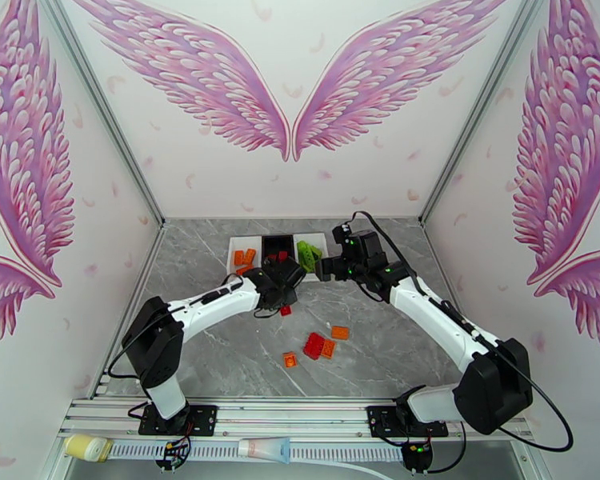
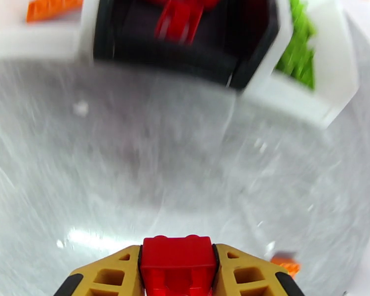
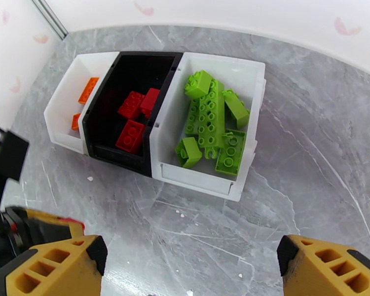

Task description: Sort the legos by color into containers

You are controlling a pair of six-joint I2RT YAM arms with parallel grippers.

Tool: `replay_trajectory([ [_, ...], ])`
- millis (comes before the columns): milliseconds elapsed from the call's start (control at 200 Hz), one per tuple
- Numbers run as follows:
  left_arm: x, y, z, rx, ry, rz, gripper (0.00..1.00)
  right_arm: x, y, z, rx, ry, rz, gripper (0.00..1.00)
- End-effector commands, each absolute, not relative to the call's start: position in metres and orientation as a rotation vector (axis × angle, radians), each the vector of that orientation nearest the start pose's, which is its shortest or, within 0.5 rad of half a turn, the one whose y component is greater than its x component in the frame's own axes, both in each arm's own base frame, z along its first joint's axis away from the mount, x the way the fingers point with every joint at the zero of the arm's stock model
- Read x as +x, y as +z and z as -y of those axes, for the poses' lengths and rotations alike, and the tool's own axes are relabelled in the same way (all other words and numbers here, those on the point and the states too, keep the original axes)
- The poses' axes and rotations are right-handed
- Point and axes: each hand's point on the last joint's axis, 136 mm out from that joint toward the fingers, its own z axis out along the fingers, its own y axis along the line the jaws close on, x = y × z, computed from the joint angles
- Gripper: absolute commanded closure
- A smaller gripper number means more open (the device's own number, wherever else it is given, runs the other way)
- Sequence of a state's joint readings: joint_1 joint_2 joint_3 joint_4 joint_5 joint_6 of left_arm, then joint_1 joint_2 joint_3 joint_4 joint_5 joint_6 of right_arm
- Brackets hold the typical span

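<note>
Three joined trays stand at the back: a left white tray with orange legos, a black middle tray with red legos, and a right white tray with several lime green legos. My left gripper is shut on a red lego, just in front of the black tray and above the table. My right gripper stands open with nothing between its fingers, over the table in front of the green tray.
Loose legos lie mid-table: a red lego and three orange ones. The left gripper's body shows at the left of the right wrist view. Walls close in the grey marble table.
</note>
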State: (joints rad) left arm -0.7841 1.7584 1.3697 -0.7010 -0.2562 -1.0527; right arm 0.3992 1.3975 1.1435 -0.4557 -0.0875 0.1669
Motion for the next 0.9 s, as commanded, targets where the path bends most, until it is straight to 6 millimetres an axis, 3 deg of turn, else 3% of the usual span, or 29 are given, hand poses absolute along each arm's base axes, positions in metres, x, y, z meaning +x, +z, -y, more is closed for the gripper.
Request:
replay_trajectory([
  [0, 0.373, 0.162, 0.263, -0.437, -0.347, -2.456, 0.68, 0.375, 0.219, -0.176, -0.302, 0.426, -2.253, 0.04],
  [250, 0.446, 0.185, 0.243, -0.403, -0.255, -2.338, 0.68, 0.381, 0.232, -0.180, -0.285, 0.453, -2.235, 0.05],
  [470, 0.506, 0.164, 0.254, -0.329, -0.207, -2.365, 0.68, 0.384, 0.238, -0.173, -0.335, 0.374, -2.225, 0.04],
  [760, 0.539, 0.130, 0.260, -0.301, -0.151, -2.419, 0.66, 0.381, 0.239, -0.153, -0.301, 0.276, -2.227, 0.04],
  [895, 0.542, 0.145, 0.262, -0.271, -0.184, -2.397, 0.55, 0.379, 0.236, -0.143, -0.255, 0.250, -2.240, 0.04],
])
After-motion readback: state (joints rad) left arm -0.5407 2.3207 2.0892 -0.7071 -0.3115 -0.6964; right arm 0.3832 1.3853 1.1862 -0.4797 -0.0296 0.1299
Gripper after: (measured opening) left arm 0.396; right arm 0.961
